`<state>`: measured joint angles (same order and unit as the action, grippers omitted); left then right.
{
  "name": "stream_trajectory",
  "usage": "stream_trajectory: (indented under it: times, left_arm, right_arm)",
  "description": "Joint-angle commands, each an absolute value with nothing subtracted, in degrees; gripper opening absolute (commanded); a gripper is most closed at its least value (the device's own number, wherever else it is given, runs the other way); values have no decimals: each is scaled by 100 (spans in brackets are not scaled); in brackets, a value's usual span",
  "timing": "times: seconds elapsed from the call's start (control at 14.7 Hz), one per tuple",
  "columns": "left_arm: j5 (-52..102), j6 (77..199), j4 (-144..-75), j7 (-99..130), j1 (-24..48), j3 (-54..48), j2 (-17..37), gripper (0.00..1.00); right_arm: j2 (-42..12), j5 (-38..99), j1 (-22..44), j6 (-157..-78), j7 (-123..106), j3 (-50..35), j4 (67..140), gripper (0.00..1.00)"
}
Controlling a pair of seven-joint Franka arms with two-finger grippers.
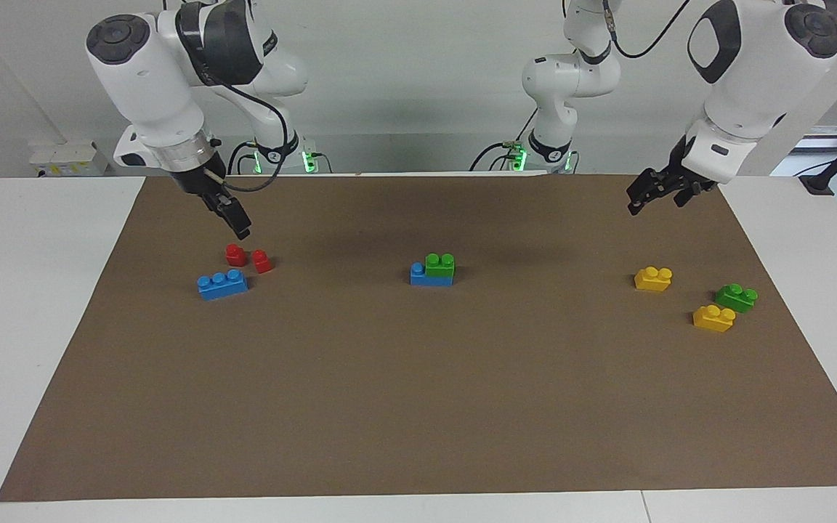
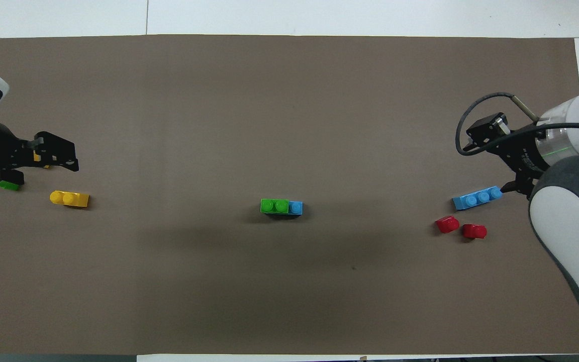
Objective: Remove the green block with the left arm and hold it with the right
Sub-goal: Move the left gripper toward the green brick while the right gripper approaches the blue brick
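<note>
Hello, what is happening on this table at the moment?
Nothing is held yet. The green block sits on a blue brick in the middle of the mat. The left pincer hangs above the yellow bricks' end, the right pincer over another blue brick. Neither touches a brick.

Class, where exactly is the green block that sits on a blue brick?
The green block sits stacked on a blue brick at the middle of the brown mat, between both arms' ends.
</note>
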<state>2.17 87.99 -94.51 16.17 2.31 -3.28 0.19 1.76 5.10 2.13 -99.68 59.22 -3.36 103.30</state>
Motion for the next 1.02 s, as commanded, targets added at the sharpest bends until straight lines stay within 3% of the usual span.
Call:
stream_trajectory:
  times: [0.0,0.41,0.95]
  left_arm:
    - [299,8885,-10089,2799,710,-290,-421,100]
    - [325,10263,-11082,6796,1739,-290,-817,100]
    - [422,11039,-11267,9832,2425,-290,-782,100]
  right_arm:
    - [141,983,289,-10265,6976,-343,10634,100]
    - [-9,1906,650,-11143,8620,-343,11214,100]
    - [-123,2505,1221,-12365,9211,-343,11979,100]
